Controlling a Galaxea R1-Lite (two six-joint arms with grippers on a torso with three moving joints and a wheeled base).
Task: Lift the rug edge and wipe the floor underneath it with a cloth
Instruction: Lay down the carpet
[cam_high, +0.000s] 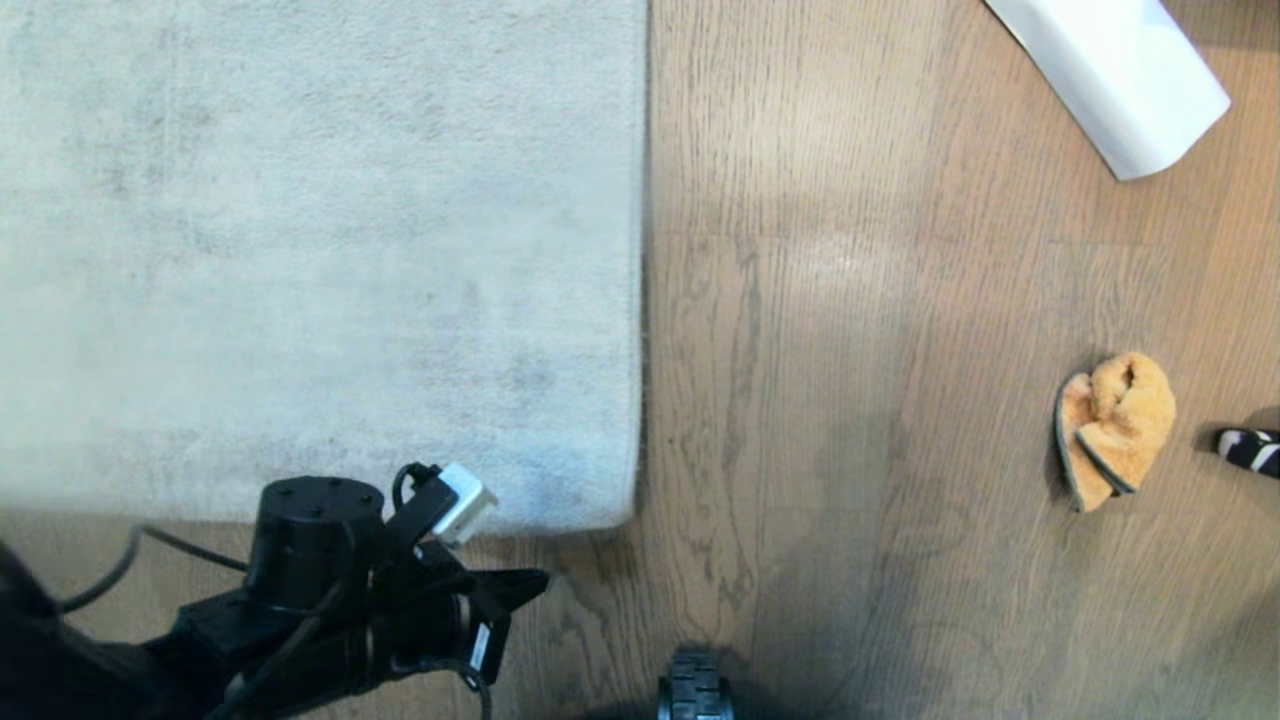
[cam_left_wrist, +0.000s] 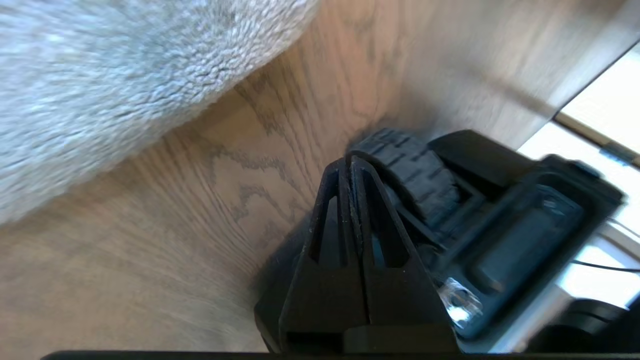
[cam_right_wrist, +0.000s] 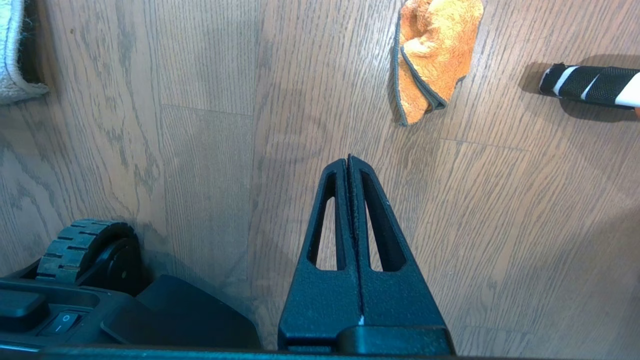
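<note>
Left gripper (cam_high: 535, 580) is hovering near the rug corner, fingers pressed together and gripping nothing.

The rug edge (cam_high: 635, 300) is lying flat, running down the middle of the head view to a corner at lower centre, with the left arm sitting in the lower left just below it over the floor (cam_high: 850, 400). The cloth (cam_high: 1112, 428) is lying crumpled at centre right, well apart from the rug. The right gripper (cam_right_wrist: 349, 159) is pointing at bare planks in its wrist view, fingers likewise closed and empty, the cloth lying beyond its tips. A white rolled sheet (cam_high: 1120, 70) is lying upper right, and a black-and-white striped object (cam_high: 1250, 448) is poking in beside the cloth.
</note>
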